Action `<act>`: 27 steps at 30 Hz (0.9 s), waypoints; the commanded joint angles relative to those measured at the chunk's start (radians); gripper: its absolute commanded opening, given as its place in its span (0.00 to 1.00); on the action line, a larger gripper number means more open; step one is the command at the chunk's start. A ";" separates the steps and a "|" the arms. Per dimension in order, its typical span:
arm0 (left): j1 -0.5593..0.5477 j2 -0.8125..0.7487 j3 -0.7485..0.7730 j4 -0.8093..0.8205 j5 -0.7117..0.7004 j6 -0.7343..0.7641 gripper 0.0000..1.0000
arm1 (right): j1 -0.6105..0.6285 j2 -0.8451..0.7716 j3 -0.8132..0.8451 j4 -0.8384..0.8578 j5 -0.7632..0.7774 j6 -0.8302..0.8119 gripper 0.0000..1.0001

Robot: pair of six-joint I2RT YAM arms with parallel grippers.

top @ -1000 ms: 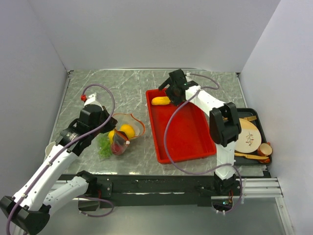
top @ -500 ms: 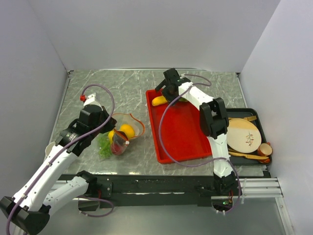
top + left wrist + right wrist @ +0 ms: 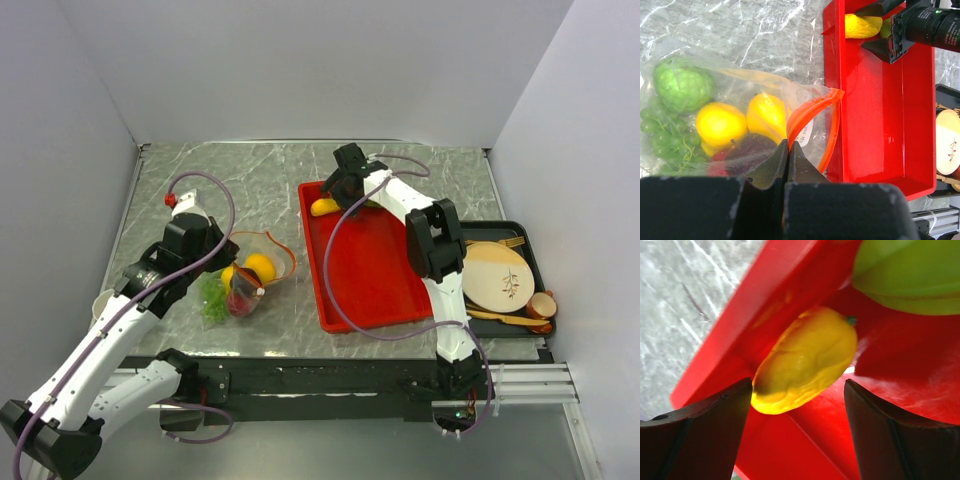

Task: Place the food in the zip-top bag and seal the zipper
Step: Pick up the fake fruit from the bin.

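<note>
- Now, the fetching step is in hand: the right gripper (image 3: 797, 405) is set low in the far-left corner of the red tray (image 3: 380, 280). Its jaws are spread wide on either side of a wrinkled yellow toy fruit (image 3: 805, 360), with no squeeze visible.
- A green toy (image 3: 910, 275) is seen just beside the yellow one.
- On the marble surface (image 3: 200, 180), the zip-top bag (image 3: 740, 80) is held by the left gripper (image 3: 788, 150). The jaws are pinched shut on the clear film by the orange zipper (image 3: 810, 107), and the mouth is propped open.
- Two yellow fruits, green grapes, a bumpy green piece and a dark red one are lodged inside.
- Next, a squeeze across the yellow fruit's middle is called for, then a lift and a carry to the bag's mouth; sealing is left for last.
</note>
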 commanded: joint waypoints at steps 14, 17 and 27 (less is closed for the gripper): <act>-0.001 0.000 0.017 0.022 -0.002 -0.005 0.01 | 0.032 -0.183 -0.230 0.099 0.089 -0.138 0.50; -0.001 -0.002 0.012 0.022 0.000 -0.004 0.01 | 0.064 -0.278 -0.336 0.156 0.120 -0.204 0.50; -0.001 0.004 0.000 0.036 0.020 -0.004 0.01 | 0.168 -0.611 -0.649 0.254 0.154 -0.373 0.45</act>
